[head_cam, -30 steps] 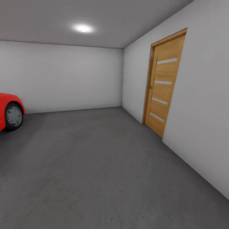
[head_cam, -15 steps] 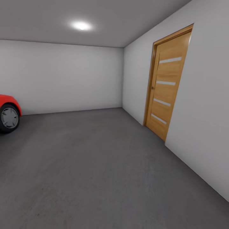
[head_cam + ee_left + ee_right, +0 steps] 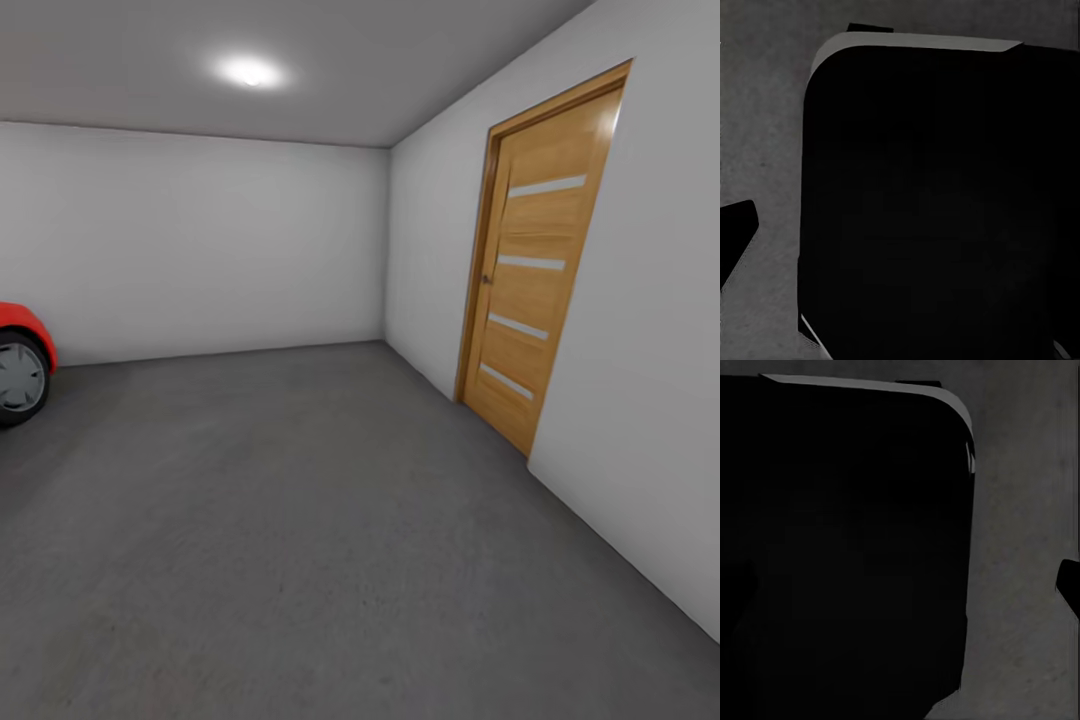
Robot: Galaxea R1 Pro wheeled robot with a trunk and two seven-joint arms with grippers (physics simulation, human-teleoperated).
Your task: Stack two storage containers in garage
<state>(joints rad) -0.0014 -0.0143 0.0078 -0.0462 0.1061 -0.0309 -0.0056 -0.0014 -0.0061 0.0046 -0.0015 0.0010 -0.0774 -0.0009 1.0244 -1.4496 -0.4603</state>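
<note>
From the head view, the robot is in the garage. The floor [image 3: 300,520] is dark grey and rough. A wooden door [image 3: 540,270] with pale strips stands shut in the white wall [image 3: 650,330] on the right. A bit of a red car [image 3: 18,345], with one wheel, sits far off at the left edge. A round light [image 3: 250,72] glows on the ceiling. I cannot see the two orange-red bins here, so I cannot say where they are. I think the robot is on its way and needs a bare patch of floor for the bins. To do this well, it should roll slowly and stay in the middle of the room. It should keep well away from the car and from the wall with the door. Nothing lies on the floor in its path.

In the left wrist view, a big black shape with round corners [image 3: 937,202] hangs over the grey floor. It looks like part of the robot's own body, but I am not sure. I cannot tell if the left claw is apart or together.

In the right wrist view, another big black shape [image 3: 840,547] covers most of the grey floor. I cannot tell if the right claw is apart or together, or if it holds a bin.
</note>
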